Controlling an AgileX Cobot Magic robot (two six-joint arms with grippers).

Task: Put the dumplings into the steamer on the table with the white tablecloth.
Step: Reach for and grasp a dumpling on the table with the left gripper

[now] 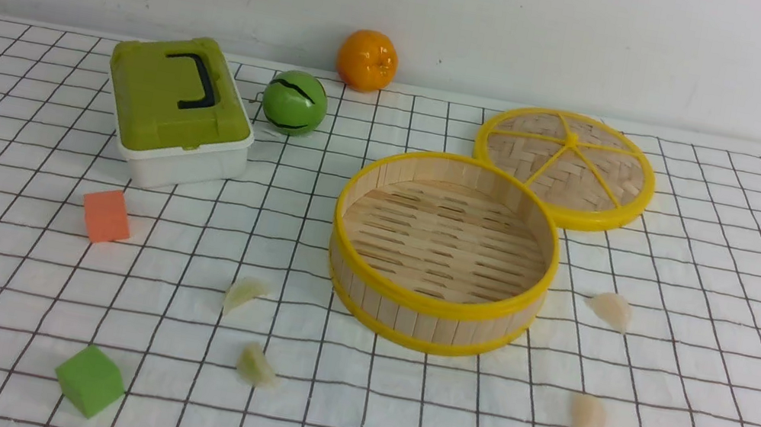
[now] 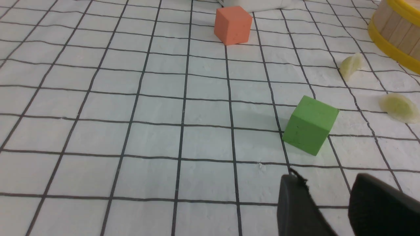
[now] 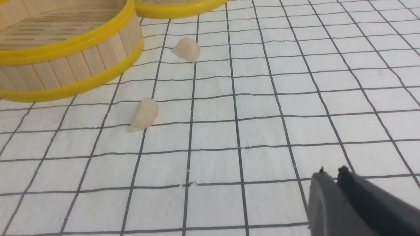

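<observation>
White cloth with a thin black grid covers the table (image 1: 730, 249), with a plain pale wall behind. The steamer (image 1: 444, 251), slatted bamboo with yellow rims, stands mid-table. Translucent greenish dumplings (image 1: 245, 294) lie on the cloth to its left and whitish dumplings (image 1: 610, 309) to its right. The left gripper (image 2: 325, 186) has its jaws parted and the right gripper (image 3: 332, 173) has its jaws closed. Both grip nothing.

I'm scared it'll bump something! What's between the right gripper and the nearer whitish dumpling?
Nothing. In the right wrist view, only bare tablecloth lies between the right gripper and that dumpling.
</observation>
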